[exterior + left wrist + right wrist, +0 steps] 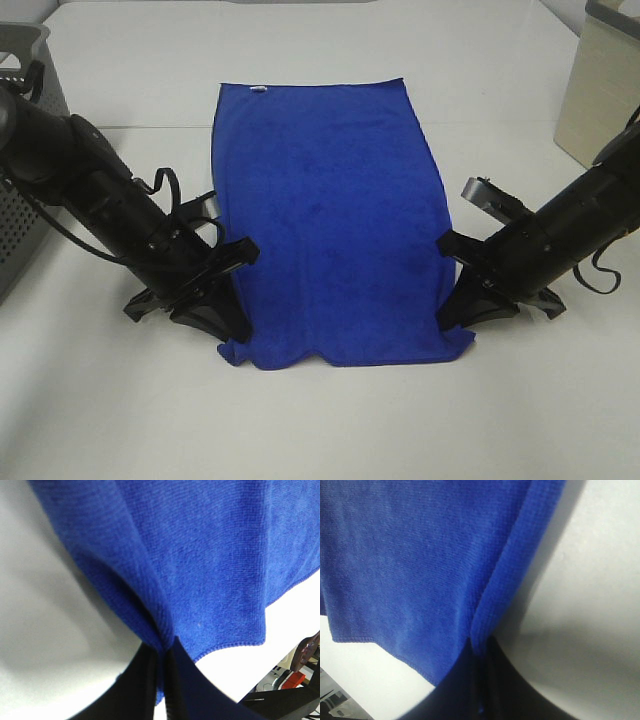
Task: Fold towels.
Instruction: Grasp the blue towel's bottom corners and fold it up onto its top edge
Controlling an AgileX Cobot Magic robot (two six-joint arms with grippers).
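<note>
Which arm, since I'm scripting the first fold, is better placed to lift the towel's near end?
Neither leads: the left gripper is shut on the towel at its left long edge, the right gripper at its right one, both near the near corners. I'd lift with both together.

Most of the view is filled by the blue towel (410, 565). Its side edge is pinched tight by the right gripper (481, 652), and the two black fingers (515, 690) are pressed together on the cloth. The edge is curled over near them. The white table (590, 580) is seen beside the towel, with a grey shadow cast on it.
</note>
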